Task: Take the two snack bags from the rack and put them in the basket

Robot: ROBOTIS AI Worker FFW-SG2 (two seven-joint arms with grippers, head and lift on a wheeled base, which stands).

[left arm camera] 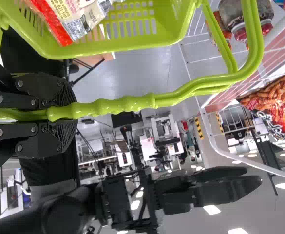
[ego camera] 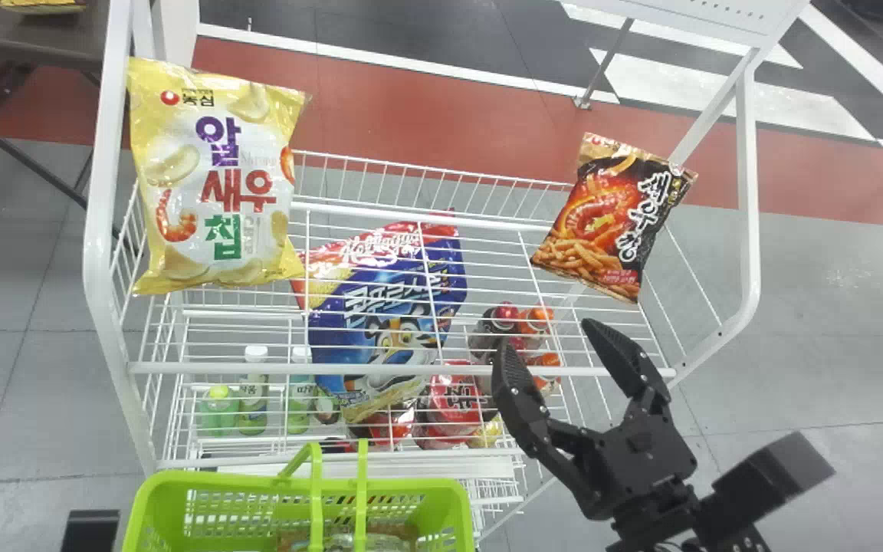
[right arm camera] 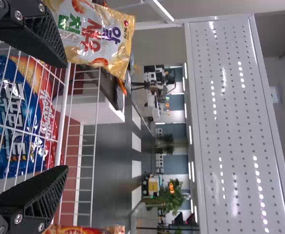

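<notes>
On the left of the rack [ego camera: 403, 369] I see one yellow snack bag [ego camera: 215, 176]; before the rack, my left gripper [left arm camera: 62, 112] clasps one green basket [ego camera: 211, 481]'s handle [left arm camera: 132, 103]; at its front right, my right gripper [ego camera: 551, 343] gapes, empty; one black-and-red snack bag [ego camera: 610, 222] is on its right

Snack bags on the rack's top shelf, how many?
2: the yellow bag at the left end in the head view, the red-and-black bag toward the right end. The blue bag is below the wires, not counted. No others seem hidden.
</notes>
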